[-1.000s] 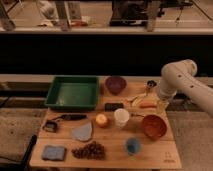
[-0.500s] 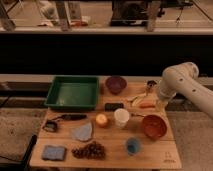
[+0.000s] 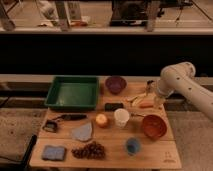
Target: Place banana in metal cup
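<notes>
Camera view: tool (image 3: pixel 154 95), grip state unclear, hangs near the banana (image 3: pixel 136 99) on the bench (image 3: pixel 113 153); the fruit is likely light and soft, best held mid-length.

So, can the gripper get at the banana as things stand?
Probably yes. The gripper hangs over the right rear part of the table, right beside the banana, and nothing lies on top of it. The orange stick lies close alongside the banana and could crowd a grasp.

The table (image 3: pixel 165 150) is matt wood; the tray (image 3: pixel 72 92) looks like smooth green plastic. The gripper (image 3: pixel 153 98), on a glossy white arm (image 3: pixel 185 82), hangs by the banana (image 3: pixel 135 99).
</notes>
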